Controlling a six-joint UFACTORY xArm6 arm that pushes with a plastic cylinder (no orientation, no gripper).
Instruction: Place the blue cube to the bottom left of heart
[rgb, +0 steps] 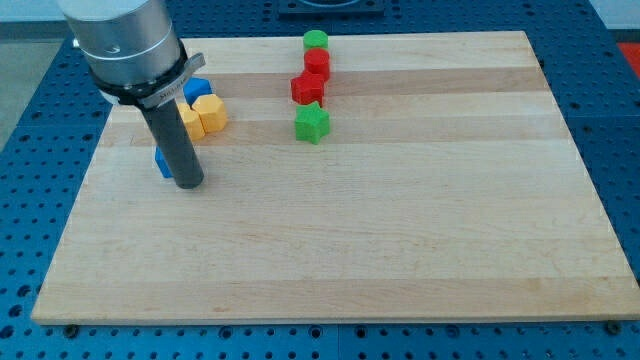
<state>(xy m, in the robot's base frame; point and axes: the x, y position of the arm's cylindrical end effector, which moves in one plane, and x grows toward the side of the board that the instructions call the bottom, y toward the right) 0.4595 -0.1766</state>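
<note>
A robotics lab bench: my arm's metal housing (120, 45) hangs over a pale wooden table (400, 230) laid on a blue perforated base plate (25, 200), its grid of mounting holes showing on every side. Small coloured plastic blocks (312, 123), the stuff of test rigs, sit on the wood.

One raised camera looks obliquely down across the whole board (400, 250).
</note>
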